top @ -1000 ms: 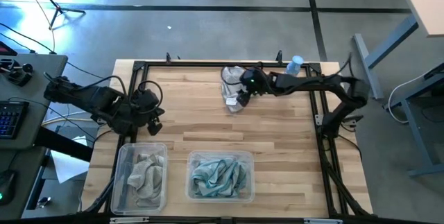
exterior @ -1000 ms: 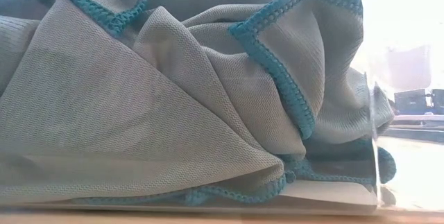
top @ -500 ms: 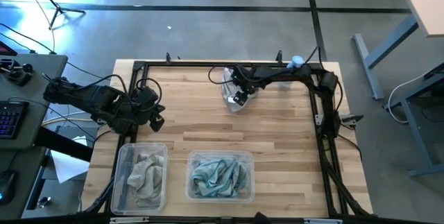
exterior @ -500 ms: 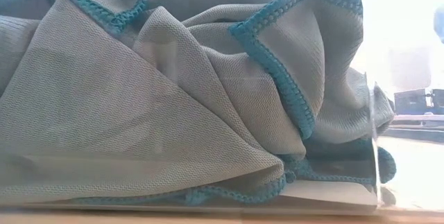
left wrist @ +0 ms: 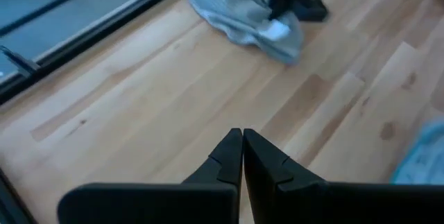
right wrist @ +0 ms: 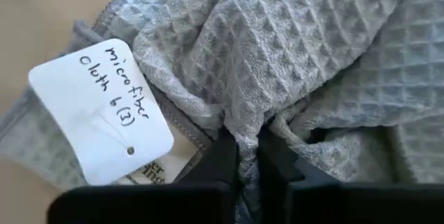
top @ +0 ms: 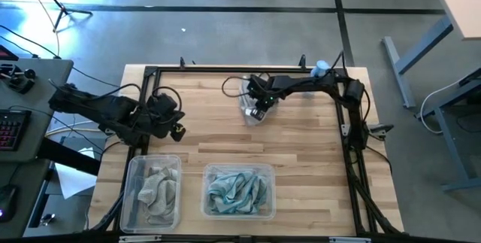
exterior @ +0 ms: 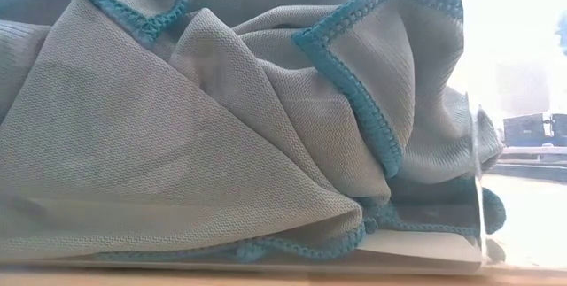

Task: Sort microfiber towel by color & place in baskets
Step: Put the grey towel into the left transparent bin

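Note:
A grey waffle-weave microfiber towel (top: 250, 101) lies crumpled on the wood near the table's far edge, its white tag (right wrist: 104, 123) beside my fingers. My right gripper (top: 259, 107) is down on it, shut on a fold. My left gripper (top: 175, 127) hovers shut and empty over the table's left side, with the grey towel (left wrist: 246, 12) ahead of it. Near the front edge, the narrower basket (top: 134, 198) holds grey towels (top: 156, 190). The wider basket (top: 270, 174) holds teal-edged towels (top: 237, 190), which fill the low view (exterior: 221, 144). My right gripper pinches a raised fold of the grey towel (right wrist: 244, 135) between its two fingers, close to the tagged hem. The fingers come from above, slanting in from the table's right. The towel still rests bunched on the table around the fold.
A pale blue spray bottle (top: 321, 68) stands at the far right by the black frame rail (top: 225, 71). Bare wood (top: 248, 141) lies between the grey towel and the baskets.
My right arm has drawn its elbow in from the table's right edge, while its gripper has stayed at the grey towel and come down to the table. My left gripper has crept a little toward the right.

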{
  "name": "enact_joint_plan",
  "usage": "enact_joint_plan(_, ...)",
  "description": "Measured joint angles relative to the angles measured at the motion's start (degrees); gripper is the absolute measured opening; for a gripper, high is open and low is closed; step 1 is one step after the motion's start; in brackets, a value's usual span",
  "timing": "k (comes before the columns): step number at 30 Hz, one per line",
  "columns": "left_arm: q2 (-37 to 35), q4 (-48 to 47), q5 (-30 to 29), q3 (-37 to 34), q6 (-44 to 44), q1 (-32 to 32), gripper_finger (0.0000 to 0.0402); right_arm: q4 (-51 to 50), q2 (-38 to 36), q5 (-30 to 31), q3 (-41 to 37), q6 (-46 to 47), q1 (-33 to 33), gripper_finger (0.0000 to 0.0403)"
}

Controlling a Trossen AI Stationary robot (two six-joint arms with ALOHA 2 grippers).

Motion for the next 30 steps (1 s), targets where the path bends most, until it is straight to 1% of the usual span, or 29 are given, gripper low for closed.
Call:
enact_joint_plan(1, 0.4, 0.0, -0.7, 0.0, 0.0, 0.0, 0.0, 0.2, -0.8, -0.4, 0.3, 0.2, 0.7, 0.0017)
enact_joint_plan(3, 1.4, 0.1, -1.9, 0.0, 0.1, 0.0, 0.0, 0.0, -2.6, -0.2, 0.6, 2.3, 2.3, 0.0027)
enact_joint_plan(5, 2.4, 0.3, -2.7, 0.0, -0.6, 0.0, 0.0001, 0.5, -5.2, 1.6, 1.9, 4.2, 4.0, 0.0034)
enact_joint_plan(7, 3.4, 1.2, -2.7, 0.0, -1.3, 0.0, 0.0008, 1.9, -8.7, 2.8, 3.4, 6.1, 5.7, 0.0029)
enact_joint_plan(10, 4.9, 1.4, -2.2, 0.0, 2.5, 0.0, 0.0035, 4.1, -11.8, 3.9, 4.5, 8.2, 8.7, 0.0009)
enact_joint_plan(13, 7.1, 2.5, -5.2, 0.0, 9.8, 0.0, 0.0078, 9.3, -13.9, 3.8, 5.4, 8.4, 12.3, 0.001)
enact_joint_plan(15, 8.8, 4.7, -8.9, 0.0, 12.6, 0.0, 0.0113, 12.6, -14.9, 3.8, 6.5, 8.4, 14.5, 0.0012)
enact_joint_plan(19, 12.4, 10.8, -23.6, 0.0, 19.2, 0.0, 0.0179, 13.7, -14.5, 4.4, 8.0, 8.1, 18.4, 0.0007)
enact_joint_plan(21, 14.1, 15.2, -27.7, 0.0, 22.2, 0.0, 0.02, 15.0, -14.5, 7.2, 8.2, 8.0, 20.2, 0.0005)
enact_joint_plan(22, 14.8, 17.8, -28.6, 0.0, 24.1, 0.0, 0.0208, 15.6, -14.6, 9.3, 8.4, 8.3, 21.0, 0.0005)
enact_joint_plan(24, 16.2, 23.2, -28.6, 0.0, 28.3, 0.0, 0.0215, 16.0, -14.6, 12.9, 8.4, 8.5, 22.4, 0.0005)
enact_joint_plan(25, 16.8, 26.2, -27.6, 0.0, 30.3, 0.0, 0.0217, 16.3, -14.6, 14.2, 8.4, 8.5, 22.9, 0.0005)
enact_joint_plan(27, 17.8, 32.3, -23.5, 0.0, 34.7, 0.0, 0.0218, 16.6, -14.6, 16.0, 8.4, 8.5, 23.6, 0.0008)
enact_joint_plan(30, 19.3, 40.6, -16.2, 0.0, 42.2, 0.0, 0.0218, 17.7, -14.6, 16.3, 8.4, 8.5, 23.9, 0.0008)
